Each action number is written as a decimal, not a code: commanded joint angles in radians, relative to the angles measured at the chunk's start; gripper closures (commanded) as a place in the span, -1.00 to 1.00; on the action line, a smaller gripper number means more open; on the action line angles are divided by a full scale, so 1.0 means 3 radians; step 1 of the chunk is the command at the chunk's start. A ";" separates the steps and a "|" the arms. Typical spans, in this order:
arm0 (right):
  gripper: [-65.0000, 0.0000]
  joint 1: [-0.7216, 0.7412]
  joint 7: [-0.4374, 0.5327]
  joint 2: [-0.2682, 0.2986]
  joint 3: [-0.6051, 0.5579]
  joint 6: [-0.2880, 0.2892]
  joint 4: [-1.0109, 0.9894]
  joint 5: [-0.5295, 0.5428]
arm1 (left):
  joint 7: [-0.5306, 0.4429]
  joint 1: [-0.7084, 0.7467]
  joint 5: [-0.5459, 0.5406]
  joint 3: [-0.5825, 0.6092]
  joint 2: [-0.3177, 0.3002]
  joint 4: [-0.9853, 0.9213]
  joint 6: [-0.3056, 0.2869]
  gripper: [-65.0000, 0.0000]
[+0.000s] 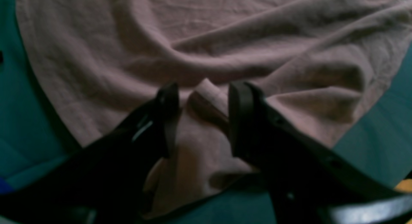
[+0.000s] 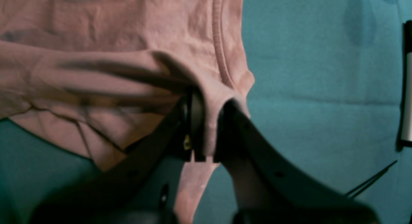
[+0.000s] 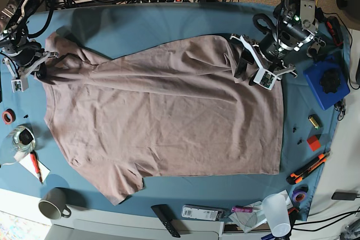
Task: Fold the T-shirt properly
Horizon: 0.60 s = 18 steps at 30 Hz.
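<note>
The mauve T-shirt [image 3: 163,116] lies spread over the teal table cloth [image 3: 140,26], wrinkled along its far edge. At the shirt's far right corner my left gripper [image 3: 243,63] stands open. In the left wrist view a small raised fold of the T-shirt [image 1: 206,40] sits loose between the left gripper [image 1: 203,105] and its black fingers [image 1: 241,114]. At the far left my right gripper [image 3: 42,63] is shut on the cloth. Up close the right gripper [image 2: 210,127] pinches a bunched piece of the T-shirt [image 2: 112,40] beside a stitched hem.
A blue box [image 3: 323,82] with a black knob sits to the right of the left arm. An orange utility knife [image 3: 308,168], a plastic cup [image 3: 277,212], a remote [image 3: 166,212] and a mug [image 3: 53,203] lie along the near edge. A red tape roll [image 3: 7,116] lies at the left.
</note>
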 commanded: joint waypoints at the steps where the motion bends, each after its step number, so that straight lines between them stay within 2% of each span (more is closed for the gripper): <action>1: 1.00 0.0028 0.0061 0.0078 0.0027 -0.0004 0.0053 0.0015 | -0.0085 -0.0028 -0.0023 -0.0004 -0.0017 0.0048 -0.0001 0.19; 6: 1.00 0.0028 0.0058 0.0078 0.0027 -0.0004 0.0053 0.0015 | -0.0078 -0.0106 -0.0025 -0.0004 -0.0015 -0.0172 -0.0010 0.18; 10: 1.00 0.0027 0.0047 0.0078 0.0027 -0.0004 0.0053 0.0014 | -0.0072 -0.0200 -0.0025 -0.0004 -0.0015 -0.0367 -0.0182 0.06; 18: 1.00 0.0028 0.0038 0.0078 0.0027 -0.0005 0.0053 0.0005 | -0.0045 -0.0209 -0.0135 -0.0004 -0.0015 -0.0369 -0.0155 0.05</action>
